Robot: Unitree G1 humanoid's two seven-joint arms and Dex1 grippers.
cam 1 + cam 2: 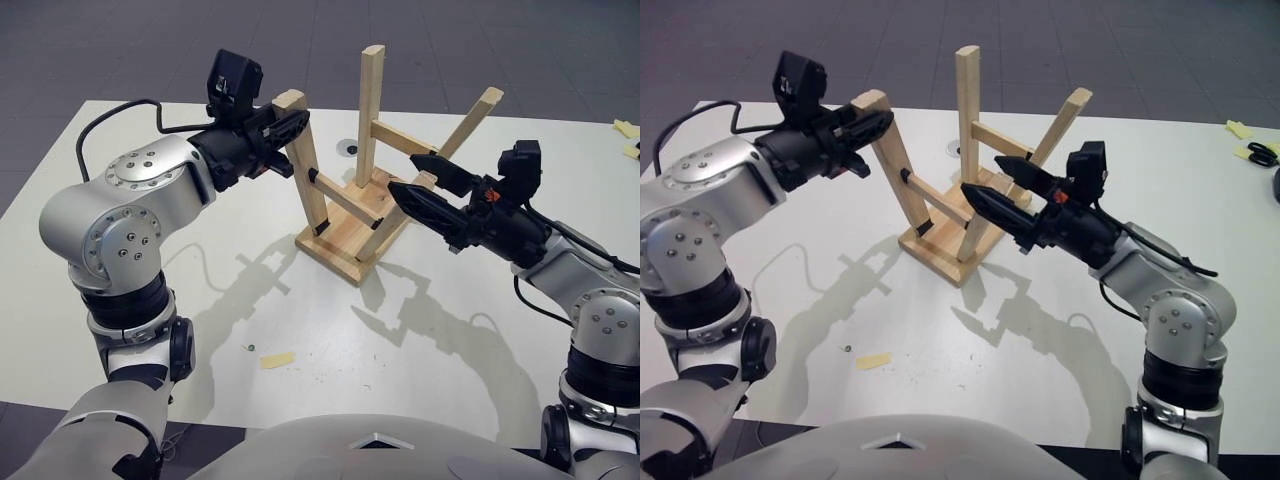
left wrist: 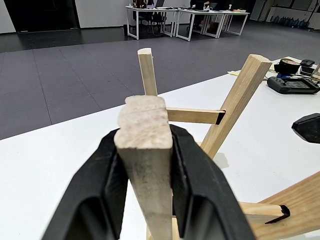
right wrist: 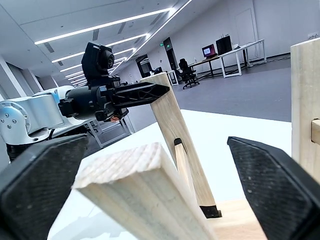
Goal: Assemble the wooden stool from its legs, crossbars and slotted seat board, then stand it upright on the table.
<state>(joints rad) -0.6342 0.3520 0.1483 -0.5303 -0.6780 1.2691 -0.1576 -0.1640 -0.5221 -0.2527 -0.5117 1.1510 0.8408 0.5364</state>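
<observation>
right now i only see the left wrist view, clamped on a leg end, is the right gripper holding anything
observer: no, the right gripper is open, its fingers either side of the right leg.
operator: is it standing upright yet
observer: no, it is upside down: seat board on the table, the left leg you hold pointing up.
operator: anything loose near me
observer: a small yellow scrap lies on the table in front of the left arm.
</observation>
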